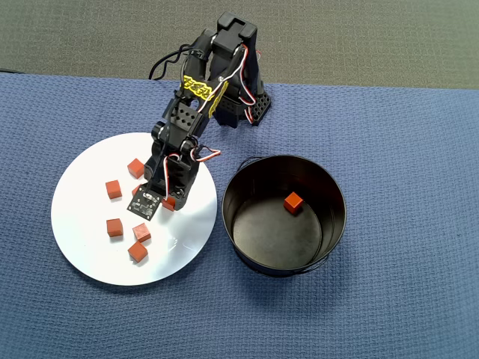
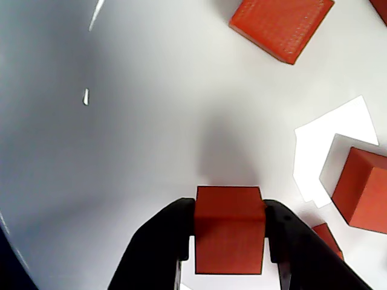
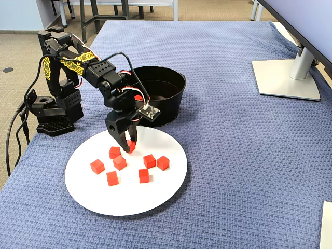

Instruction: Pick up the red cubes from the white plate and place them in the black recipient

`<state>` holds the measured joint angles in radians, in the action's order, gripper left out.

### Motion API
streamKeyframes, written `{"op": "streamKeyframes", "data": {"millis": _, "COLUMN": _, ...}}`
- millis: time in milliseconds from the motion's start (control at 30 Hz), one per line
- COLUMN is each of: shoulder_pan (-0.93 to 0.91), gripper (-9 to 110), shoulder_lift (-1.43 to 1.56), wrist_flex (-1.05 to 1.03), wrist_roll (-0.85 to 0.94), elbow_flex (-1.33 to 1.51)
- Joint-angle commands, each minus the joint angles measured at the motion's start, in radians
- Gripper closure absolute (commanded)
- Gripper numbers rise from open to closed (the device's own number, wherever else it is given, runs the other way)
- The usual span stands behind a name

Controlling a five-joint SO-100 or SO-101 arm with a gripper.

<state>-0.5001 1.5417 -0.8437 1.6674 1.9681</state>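
gripper clamps one red cube just above the white plate.

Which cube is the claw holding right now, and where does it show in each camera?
Overhead view: the held cube peeks out below the claw, mid-plate.
Wrist view: the cube sits bottom centre, between the claw's two fingers.
Fixed view: it is at the claw tip, near the plate's far edge.
Shared landmark: the white plate beneath it.
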Motion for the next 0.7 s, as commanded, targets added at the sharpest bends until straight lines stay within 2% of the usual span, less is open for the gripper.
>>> {"op": "streamKeyframes", "data": {"millis": 0, "shoulder_pan": 0.034, "gripper": 101, "shoulder_lift": 0.121, "wrist_flex": -0.002, "wrist_roll": -0.115, "elbow_flex": -0.011}}
{"op": "streamKeyframes", "data": {"millis": 267, "shoulder_pan": 0.072, "gripper": 101, "shoulder_lift": 0.354, "wrist_flex": -0.084, "wrist_roll": -0.405, "elbow_flex": -0.031}}
{"op": "streamKeyframes", "data": {"millis": 367, "shoulder_pan": 0.120, "gripper": 101, "shoulder_lift": 0.428, "wrist_flex": -0.189, "wrist_roll": -0.500, "elbow_flex": -0.103}}
{"op": "streamKeyframes", "data": {"millis": 500, "shoulder_pan": 0.241, "gripper": 102, "shoulder_lift": 0.462, "wrist_flex": -0.377, "wrist_roll": -0.620, "elbow_flex": -0.284}}
{"op": "streamKeyframes", "data": {"millis": 667, "shoulder_pan": 0.465, "gripper": 102, "shoulder_lift": 0.486, "wrist_flex": -0.479, "wrist_roll": -0.775, "elbow_flex": -0.396}}
